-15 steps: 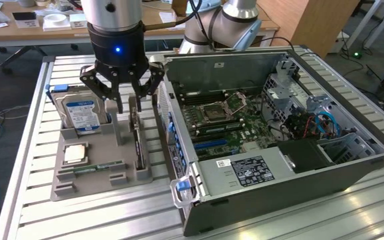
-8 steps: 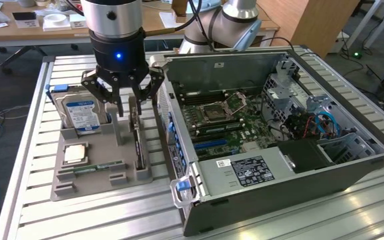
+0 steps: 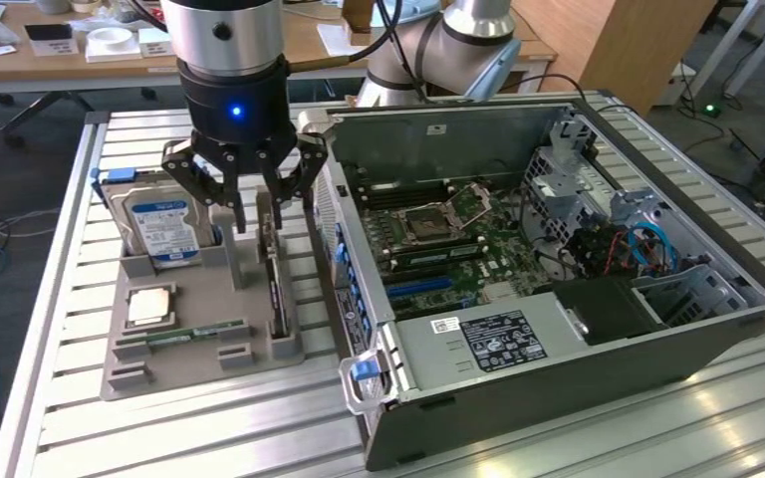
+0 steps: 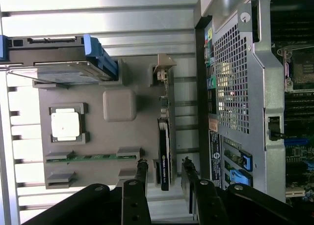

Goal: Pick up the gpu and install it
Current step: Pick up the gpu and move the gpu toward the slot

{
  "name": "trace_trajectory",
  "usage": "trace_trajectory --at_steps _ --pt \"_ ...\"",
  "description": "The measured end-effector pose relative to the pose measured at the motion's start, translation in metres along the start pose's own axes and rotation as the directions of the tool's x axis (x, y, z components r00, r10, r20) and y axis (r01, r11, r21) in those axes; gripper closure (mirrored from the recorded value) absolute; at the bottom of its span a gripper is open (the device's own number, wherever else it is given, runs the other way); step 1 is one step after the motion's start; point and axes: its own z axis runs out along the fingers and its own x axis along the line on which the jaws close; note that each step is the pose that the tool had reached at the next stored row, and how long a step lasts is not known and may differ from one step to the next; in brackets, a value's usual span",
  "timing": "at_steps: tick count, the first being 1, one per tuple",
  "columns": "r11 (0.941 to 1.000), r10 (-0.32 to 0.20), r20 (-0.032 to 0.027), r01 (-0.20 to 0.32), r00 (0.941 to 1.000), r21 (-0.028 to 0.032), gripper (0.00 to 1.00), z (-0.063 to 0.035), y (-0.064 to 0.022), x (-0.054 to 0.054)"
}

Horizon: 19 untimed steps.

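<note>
One arm hangs over the slatted aluminium bench [image 3: 156, 438] in the exterior view; its black hand [image 3: 260, 214] is low over a grey moulded parts tray [image 3: 183, 358], fingers part open and pointing down. Standing on edge in the tray, on the side nearest the open dark computer case [image 3: 556, 329], I see the gpu [image 3: 278, 294], a thin dark card; the hand sits over it, one finger either side. Towards the exterior view's left, the tray also carries a blue-labelled silver hard drive [image 3: 163, 224] propped upright, a square silver processor chip [image 3: 150, 304] and a narrow green RAM stick [image 3: 196, 332]; the case lies on its side just beside the tray, green motherboard [image 3: 449, 239] exposed.

From the wrist view I look down along the hand [image 4: 164, 162]; the two black fingertips [image 4: 142, 168] straddle the gpu [image 4: 164, 146] with a gap on each side, so nothing is gripped. I see the card seated in its tray [image 4: 98, 136] slot, between the hard drive [image 4: 64, 72] and the perforated metal wall of the case [image 4: 235, 63]; processor chip [image 4: 65, 125] and RAM stick [image 4: 93, 157] lie in their own recesses; bench [image 4: 98, 18] slats show beyond.
</note>
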Motion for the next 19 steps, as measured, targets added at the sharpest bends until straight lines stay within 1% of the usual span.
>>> trace_trajectory --at_steps 7,19 --pt "1.0000 0.000 0.0002 0.000 1.0000 -0.0002 0.58 0.0006 0.0000 0.000" --pt "1.0000 0.000 -0.0001 0.000 1.0000 0.0001 0.58 0.0216 -0.0008 0.001"
